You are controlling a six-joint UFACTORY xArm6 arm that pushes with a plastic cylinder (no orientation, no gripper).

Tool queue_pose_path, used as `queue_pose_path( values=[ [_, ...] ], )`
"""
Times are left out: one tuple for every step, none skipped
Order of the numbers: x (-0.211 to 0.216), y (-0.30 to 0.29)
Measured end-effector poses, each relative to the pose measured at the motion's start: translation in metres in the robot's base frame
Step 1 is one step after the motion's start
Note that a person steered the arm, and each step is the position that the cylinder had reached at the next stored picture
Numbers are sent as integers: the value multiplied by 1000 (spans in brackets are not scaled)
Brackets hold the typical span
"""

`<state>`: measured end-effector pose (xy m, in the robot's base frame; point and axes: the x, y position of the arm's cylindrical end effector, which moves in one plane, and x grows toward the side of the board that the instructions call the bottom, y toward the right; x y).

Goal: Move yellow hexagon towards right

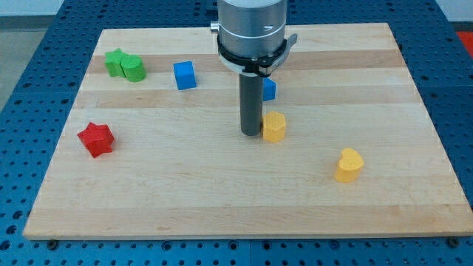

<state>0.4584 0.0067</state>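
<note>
here there is no pincer, only my tip [251, 134] standing on the bench [222, 199], holding nothing. the yellow hexagon [274, 127] touches it on the view's right. a blue block [269, 89] is partly hidden just behind the rod.

- my tip [251, 134] sits right up against the yellow hexagon [274, 127], on its view-left side
- small blue block [269, 90] peeks out behind the rod
- yellow heart [349, 165] off toward the bottom right
- blue cube [185, 75], two green blocks [124, 65] touching, red star [96, 139] on the bench's [222, 199] left half
</note>
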Motion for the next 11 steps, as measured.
queue_pose_path(
  values=[
    [-8,86],
    [-10,101],
    [11,41],
    [23,38],
    [23,38],
    [23,84],
    [23,84],
    [0,111],
    [-3,119],
    [39,101],
    [42,100]
  ],
)
